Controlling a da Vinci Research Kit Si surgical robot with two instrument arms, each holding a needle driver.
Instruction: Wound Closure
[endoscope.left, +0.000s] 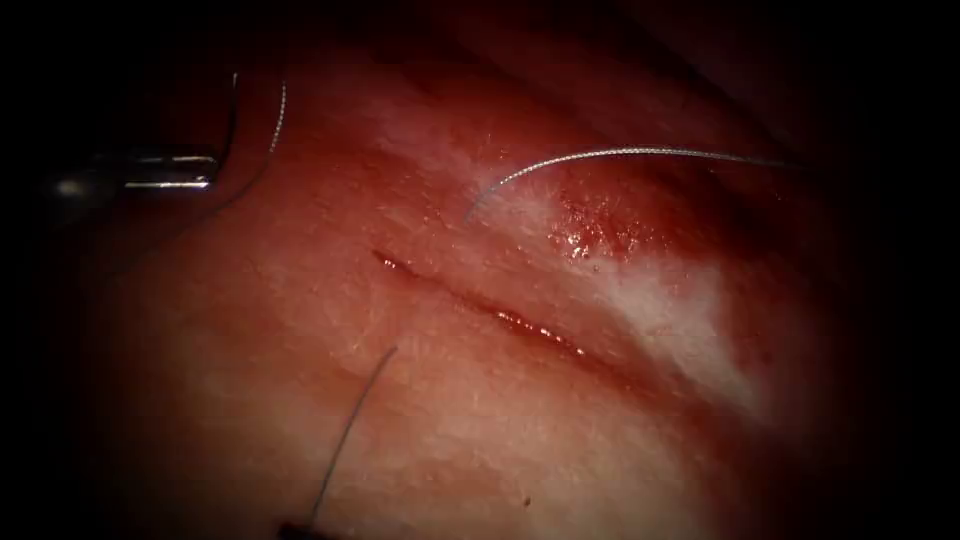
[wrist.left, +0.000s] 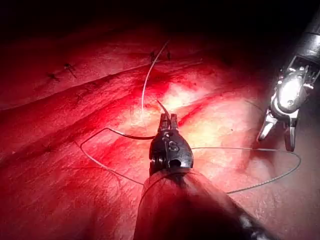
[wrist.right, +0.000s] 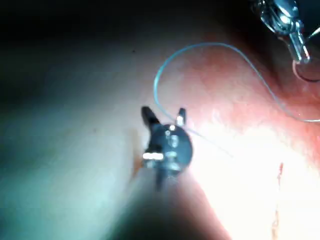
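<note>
The tissue (endoscope.left: 480, 420) carries a slanting cut (endoscope.left: 480, 305) with red fluid (endoscope.left: 590, 232) pooled just to its right. The left claw (wrist.left: 167, 119) is clamped on the needle (wrist.left: 131, 135). The grasp lies close to one end of the curve: a short pointed stub projects beyond the jaws, and the longer arc sweeps away to the side. The needle sits clear of the tissue surface and is not embedded in it. In the endoscope view the left claw (endoscope.left: 214, 170) sits well to the left of the cut, near the left edge of the tissue, with the dark arc of the needle beside it. The thread (wrist.left: 260, 150) runs from the needle in wide loops across the tissue surface. In the endoscope view one strand (endoscope.left: 620, 152) lies to the right of the cut and enters the tissue near the cut's far end. A second strand (endoscope.left: 355, 420) rises from the near edge of the tissue on the left of the cut. The right claw (wrist.right: 164, 116) stands with its jaws apart and holds nothing. Its fingers (wrist.right: 148, 116) are spread above the tissue, with a thread loop passing just beyond them. The left wrist view shows the right claw (wrist.left: 277, 136) likewise spread, well apart from the left claw.
</note>
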